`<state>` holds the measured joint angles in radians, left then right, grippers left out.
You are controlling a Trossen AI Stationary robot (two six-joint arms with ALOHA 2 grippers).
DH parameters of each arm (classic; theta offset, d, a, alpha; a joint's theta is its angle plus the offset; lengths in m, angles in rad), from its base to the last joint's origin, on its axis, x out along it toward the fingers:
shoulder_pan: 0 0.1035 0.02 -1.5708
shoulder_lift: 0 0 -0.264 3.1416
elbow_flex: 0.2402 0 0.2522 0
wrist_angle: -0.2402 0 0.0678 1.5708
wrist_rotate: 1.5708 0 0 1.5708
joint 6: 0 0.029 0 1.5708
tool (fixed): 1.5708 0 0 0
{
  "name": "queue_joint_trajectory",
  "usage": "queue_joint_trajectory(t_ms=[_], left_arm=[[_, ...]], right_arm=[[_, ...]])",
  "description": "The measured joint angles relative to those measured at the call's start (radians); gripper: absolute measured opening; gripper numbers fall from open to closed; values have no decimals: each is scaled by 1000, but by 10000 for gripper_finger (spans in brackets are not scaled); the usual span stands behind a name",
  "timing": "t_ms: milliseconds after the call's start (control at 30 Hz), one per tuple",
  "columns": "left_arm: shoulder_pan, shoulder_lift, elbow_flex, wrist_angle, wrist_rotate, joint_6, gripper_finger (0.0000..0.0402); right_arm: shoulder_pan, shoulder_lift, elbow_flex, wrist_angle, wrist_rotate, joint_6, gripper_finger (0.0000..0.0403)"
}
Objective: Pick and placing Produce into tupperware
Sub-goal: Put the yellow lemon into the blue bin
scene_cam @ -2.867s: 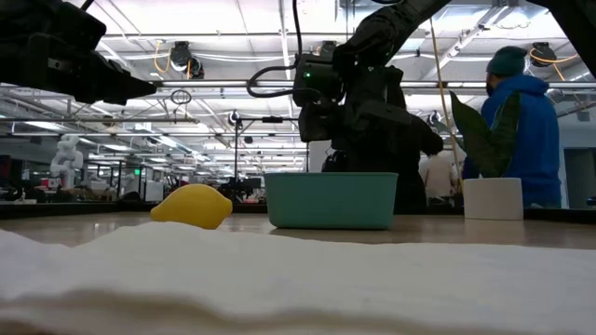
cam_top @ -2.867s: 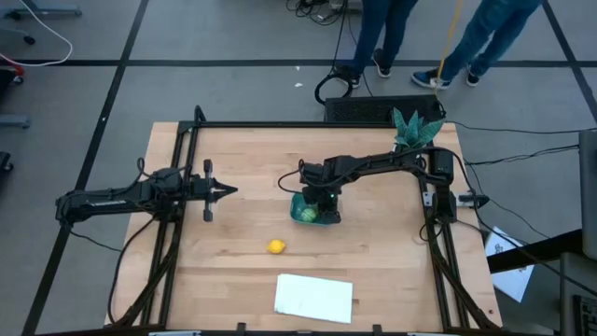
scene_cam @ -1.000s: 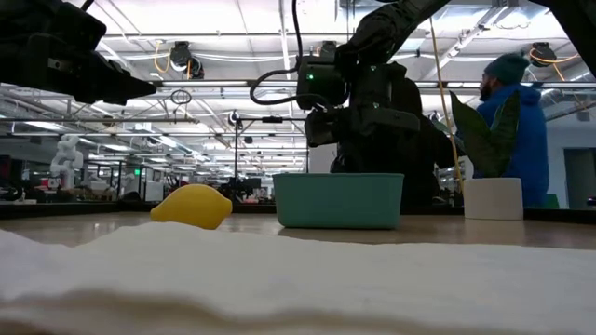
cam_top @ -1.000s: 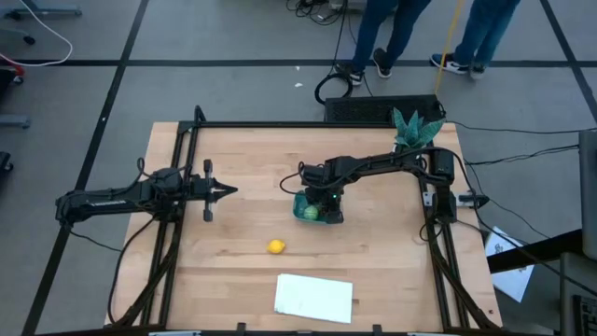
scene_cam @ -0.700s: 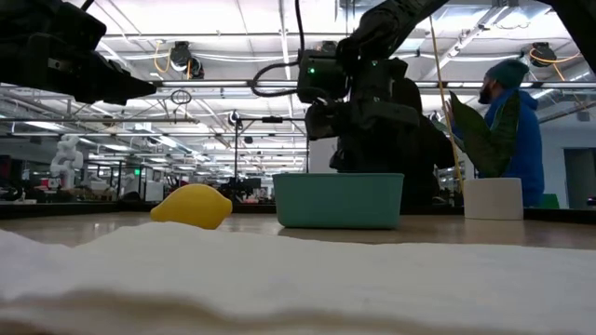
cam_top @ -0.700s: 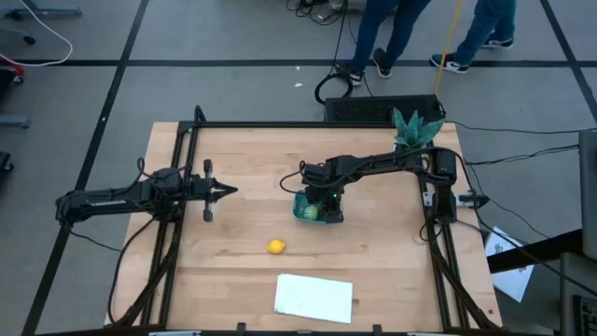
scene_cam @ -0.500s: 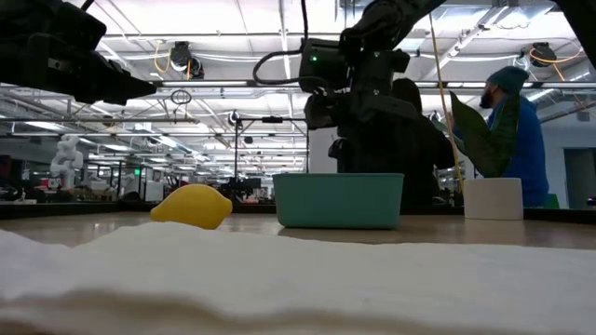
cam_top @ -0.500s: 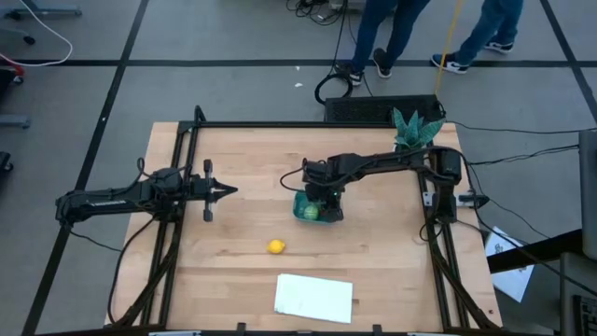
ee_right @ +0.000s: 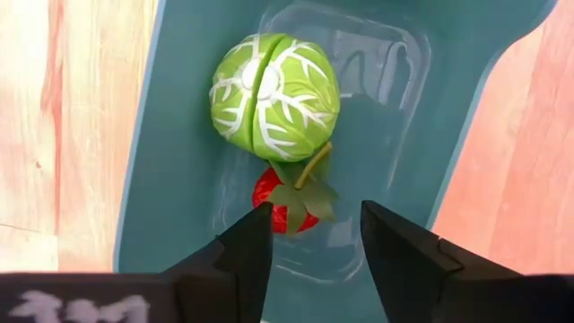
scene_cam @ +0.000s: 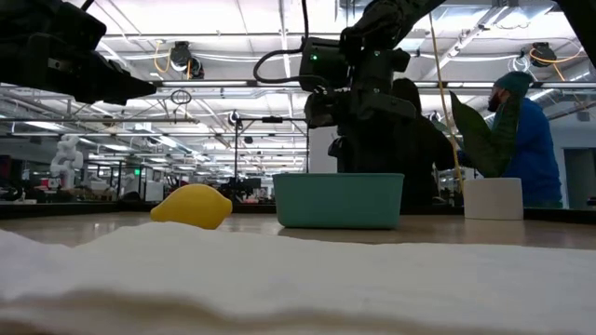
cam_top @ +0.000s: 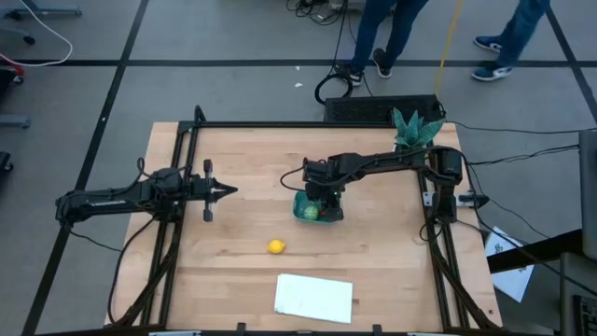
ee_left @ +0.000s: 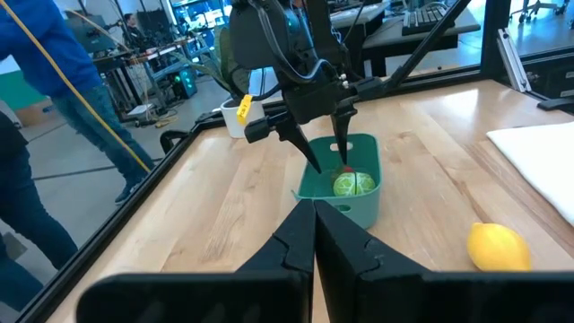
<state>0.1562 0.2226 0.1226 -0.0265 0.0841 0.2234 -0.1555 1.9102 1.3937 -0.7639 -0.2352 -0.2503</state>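
The teal-blue tupperware (cam_top: pixel 315 210) stands mid-table, also visible as a tub (scene_cam: pixel 337 200) in the low view. Inside it the light-green ball (ee_right: pixel 273 94) and the red strawberry (ee_right: pixel 282 205) lie side by side on the tub floor. The yellow lemon (cam_top: pixel 275 246) rests on the wood nearer the near edge. My right gripper (ee_right: pixel 314 238) hangs open over the tub, fingers pointing down, just above the strawberry and touching nothing. My left gripper (cam_top: pixel 229 190) hovers shut at the table's left, pointing at the tub.
A flat white sheet (cam_top: pixel 314 297) lies by the near edge. A teal-leaved potted plant (cam_top: pixel 415 126) stands at the far right corner. Black frame rails run along the left and right sides. People stand beyond the far edge. Bare wood (cam_top: pixel 252 163) lies between the arms.
My right gripper has risen a little, shifting slightly right, leaving the ball and strawberry lying inside. The tub has shifted slightly right; the lemon has stayed put. One person behind the table has stepped to the right.
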Motion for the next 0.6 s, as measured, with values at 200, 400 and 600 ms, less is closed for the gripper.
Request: queue_joint_trajectory(t_ms=[200,400,600], left_arm=[[0,0,0,0,0,0,10],[0,0,0,0,0,0,10],[0,0,0,0,0,0,10]], right_arm=[[0,0,0,-3,-1,-18,109],[0,0,0,-5,-1,-24,40],[0,0,0,-4,-1,-31,7]])
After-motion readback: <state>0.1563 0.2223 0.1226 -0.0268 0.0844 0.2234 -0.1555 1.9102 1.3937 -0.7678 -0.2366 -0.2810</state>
